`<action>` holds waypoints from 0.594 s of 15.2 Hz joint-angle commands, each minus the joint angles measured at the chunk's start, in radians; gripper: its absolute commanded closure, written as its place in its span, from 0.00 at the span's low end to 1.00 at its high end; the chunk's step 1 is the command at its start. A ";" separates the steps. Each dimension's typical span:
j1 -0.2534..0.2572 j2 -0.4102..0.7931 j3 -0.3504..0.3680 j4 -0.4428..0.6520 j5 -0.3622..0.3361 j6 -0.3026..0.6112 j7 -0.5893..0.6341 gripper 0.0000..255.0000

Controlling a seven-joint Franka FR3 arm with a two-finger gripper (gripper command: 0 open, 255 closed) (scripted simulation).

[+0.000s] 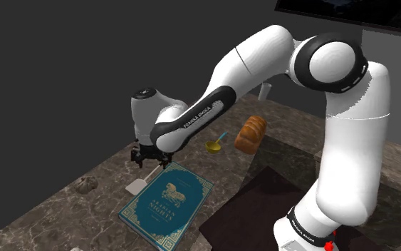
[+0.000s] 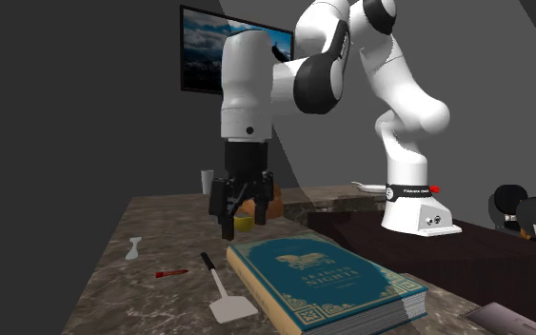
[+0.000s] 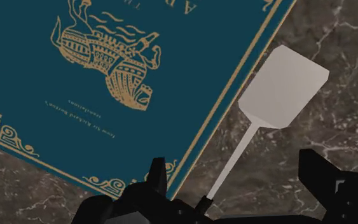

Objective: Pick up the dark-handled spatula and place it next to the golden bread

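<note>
On wrist cam I saw the gripper (image 3: 234, 167) unclenched over the spatula (image 3: 284, 88), lying on the counter (image 3: 352, 44) just beside the book (image 3: 107, 83). Shoulder cam added the bread (image 1: 251, 134), well apart, & "FRANKA EMIKA" on the arm (image 1: 206, 114).

Book (image 3: 75, 95) teal with gold ornament, spatula blade (image 3: 285, 86) pale grey, counter (image 3: 343, 133) marbled brown, bread (image 1: 251, 134) golden-brown.

Spatula (image 3: 284, 86) dark handle mostly hidden under gripper (image 3: 234, 167) in wrist view; book (image 3: 107, 83) cut off at that view's edges; bread (image 2: 257, 202) largely behind gripper in second exterior view; small grey lump (image 1: 87, 184) on counter (image 1: 56, 222) too small to identify
</note>
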 commanded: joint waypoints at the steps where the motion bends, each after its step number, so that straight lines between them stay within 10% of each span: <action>1: 0.038 0.086 -0.029 0.080 -0.026 -0.003 0.053 0.00; 9: 0.117 0.284 -0.096 0.261 -0.062 0.009 0.137 0.00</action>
